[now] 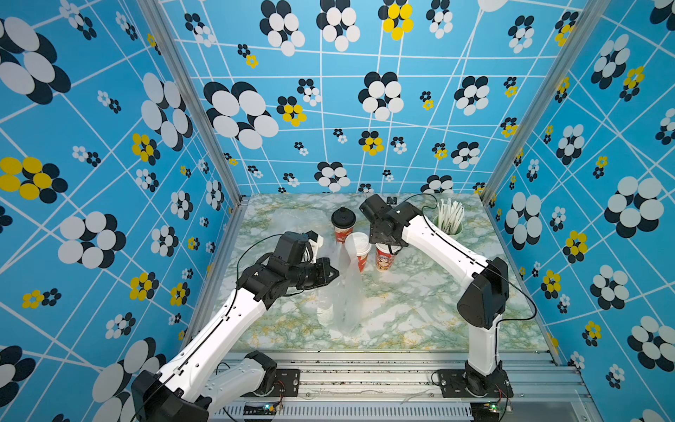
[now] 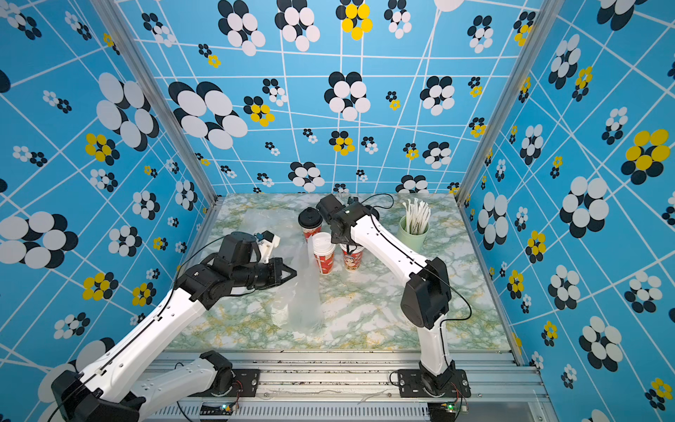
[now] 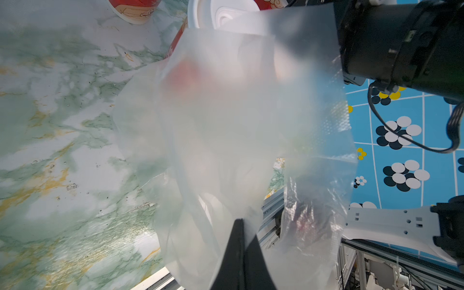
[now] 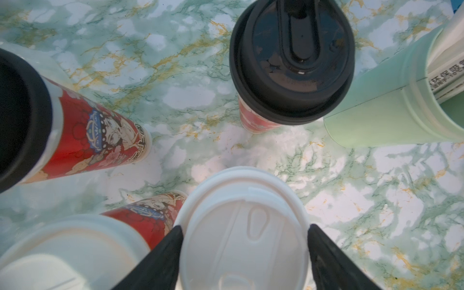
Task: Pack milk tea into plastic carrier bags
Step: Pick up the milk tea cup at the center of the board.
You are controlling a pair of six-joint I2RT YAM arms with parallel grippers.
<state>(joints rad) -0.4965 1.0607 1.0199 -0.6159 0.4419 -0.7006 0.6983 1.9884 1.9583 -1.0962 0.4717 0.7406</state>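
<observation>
The plastic carrier bag [image 1: 350, 292] stands lifted near the centre of the table [image 1: 420, 314], its top pinched in the closed left gripper [image 1: 336, 273]. Just behind it, toward the rear edge, the milk tea cups [image 2: 323, 252] stand close together. The right gripper [image 4: 244, 232] has its jaws on both sides of one white-lidded cup [image 4: 241, 253]. Whether they squeeze it, I cannot tell.

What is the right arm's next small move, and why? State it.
Probably close the right end effector on the white-lidded cup: its fingers flank the lid on both sides, and the cup stands on the marble table. The left end effector is shut on the plastic bag, holding it up, so it looks ready to receive the cup.
</observation>
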